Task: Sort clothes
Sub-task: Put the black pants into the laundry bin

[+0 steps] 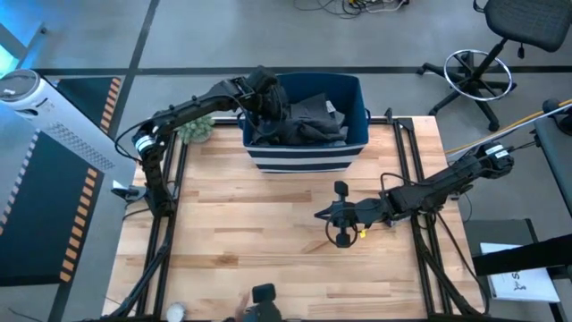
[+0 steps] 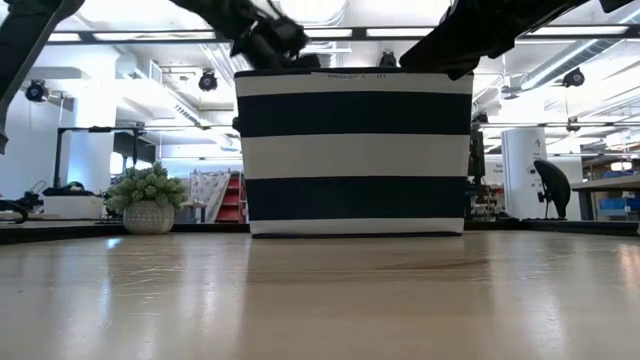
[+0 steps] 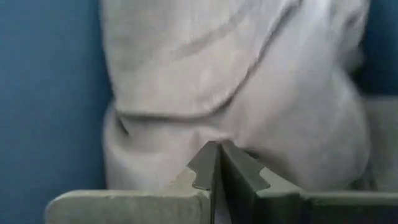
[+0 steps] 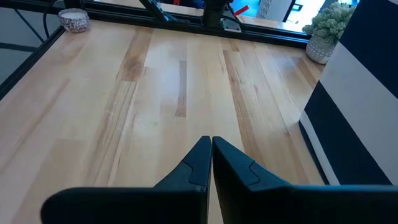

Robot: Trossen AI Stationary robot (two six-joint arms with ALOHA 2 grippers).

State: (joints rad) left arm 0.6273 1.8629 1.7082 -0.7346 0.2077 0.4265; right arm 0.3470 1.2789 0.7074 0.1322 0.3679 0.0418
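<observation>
I see the grey garment (image 1: 304, 116) heaped inside the striped bin (image 1: 304, 156), my left end effector (image 3: 219, 163) pinched together on its fabric, the right end effector (image 4: 211, 155) closed empty above the counter (image 1: 259, 233).

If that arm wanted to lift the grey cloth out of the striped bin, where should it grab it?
Probably from straight above, pinching a raised fold of the crumpled dark grey garment. It lies heaped inside the navy-and-white striped fabric bin, whose walls block any sideways approach. The left gripper is already there, fingers shut.
</observation>
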